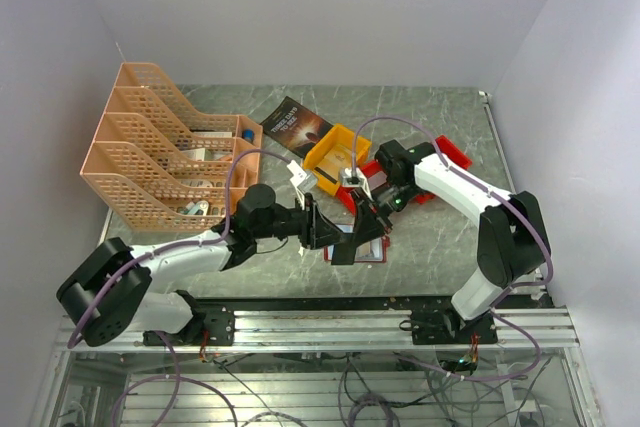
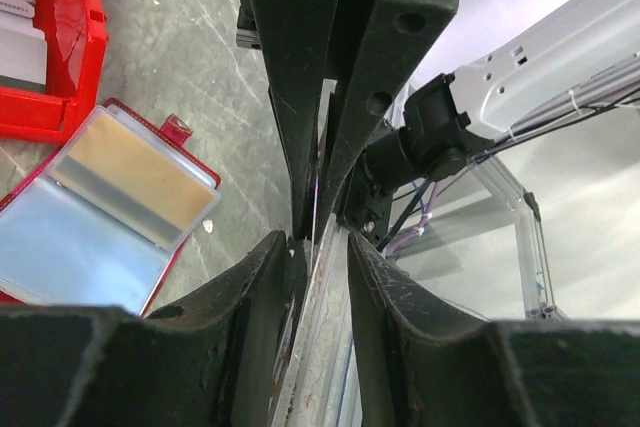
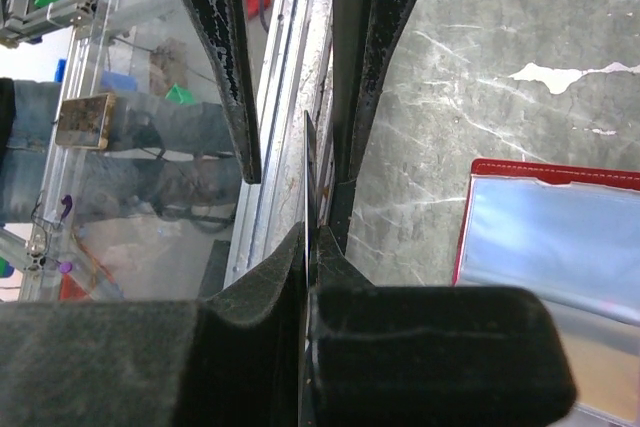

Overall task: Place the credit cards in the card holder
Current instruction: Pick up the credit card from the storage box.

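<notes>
Right jaws clenching thin credit card, left jaws released around it, dark red card holder open on marbled desk

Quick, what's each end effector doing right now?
Left end effector: open, straddling the card.
Right end effector: shut on the card.
</notes>
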